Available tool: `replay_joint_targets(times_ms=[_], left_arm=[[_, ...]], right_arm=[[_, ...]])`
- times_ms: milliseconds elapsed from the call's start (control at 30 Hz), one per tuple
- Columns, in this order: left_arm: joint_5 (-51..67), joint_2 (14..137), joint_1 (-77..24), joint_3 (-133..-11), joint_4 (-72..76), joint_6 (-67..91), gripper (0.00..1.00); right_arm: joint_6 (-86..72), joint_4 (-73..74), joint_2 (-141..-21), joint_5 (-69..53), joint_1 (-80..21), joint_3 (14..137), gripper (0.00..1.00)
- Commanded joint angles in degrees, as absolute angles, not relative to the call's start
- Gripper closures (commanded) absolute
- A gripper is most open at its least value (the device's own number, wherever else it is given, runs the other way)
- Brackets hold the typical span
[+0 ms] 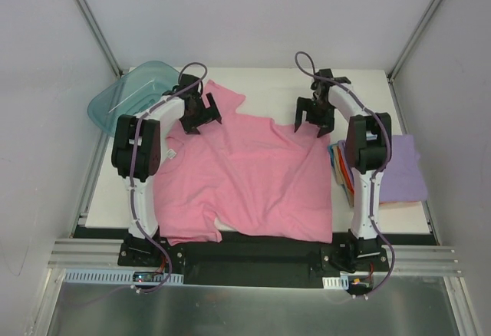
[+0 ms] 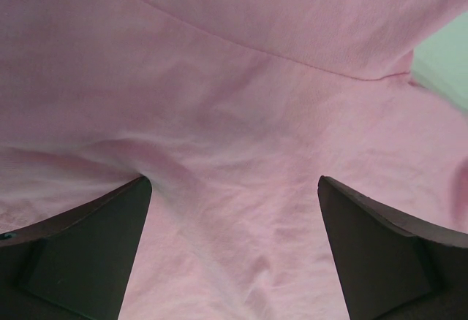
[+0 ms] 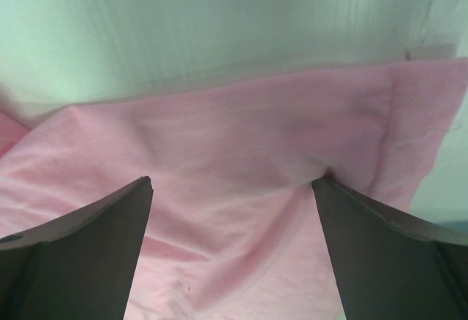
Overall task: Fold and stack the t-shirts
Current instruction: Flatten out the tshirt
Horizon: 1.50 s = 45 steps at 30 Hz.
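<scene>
A pink t-shirt (image 1: 249,175) lies spread flat over the middle of the white table (image 1: 253,75). My left gripper (image 1: 201,113) is open and presses down on the shirt's far left part; pink cloth (image 2: 234,152) fills the gap between its fingers (image 2: 88,247). My right gripper (image 1: 314,115) is open over the shirt's far right corner, its fingers (image 3: 380,247) touching the cloth (image 3: 241,159) near the hem. A stack of folded shirts stands at the right, lavender (image 1: 400,169) on top, with orange and teal edges (image 1: 343,173) showing below.
A translucent teal plastic tub (image 1: 130,97) stands at the far left corner, partly off the table. The folded stack sits beside the right arm's upper link. The near table edge runs just before the arm bases.
</scene>
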<state>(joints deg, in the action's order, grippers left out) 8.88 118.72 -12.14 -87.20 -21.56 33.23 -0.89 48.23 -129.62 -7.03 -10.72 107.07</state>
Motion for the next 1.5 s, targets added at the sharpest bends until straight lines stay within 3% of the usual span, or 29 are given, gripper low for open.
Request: replay_joint_targets(times_ms=[0,333,933,1200,1467], left_arm=[[10.99,124.01,-11.6,-93.05,-22.76,36.21,0.01],[6.68,129.11,-11.16,-102.21,-25.75,42.1,0.01],[4.23,137.64,-9.05,-115.58,-26.98,49.75,0.01],[8.53,129.84,-9.75,-115.85,-27.07,44.83,0.01],[6.68,113.57,-14.67,-103.46,-27.07,39.2,0.01]], right_arm=[[3.07,60.36,-137.7,-9.23,-8.62,121.61,0.03],[-1.32,57.14,-148.0,-22.14,0.78,134.9,0.03],[-10.11,34.72,-152.14,-32.78,4.04,139.75,0.03],[-6.42,40.41,-143.98,-26.9,4.04,137.83,0.03],[4.21,51.76,-124.82,-12.32,0.36,128.16,0.03]])
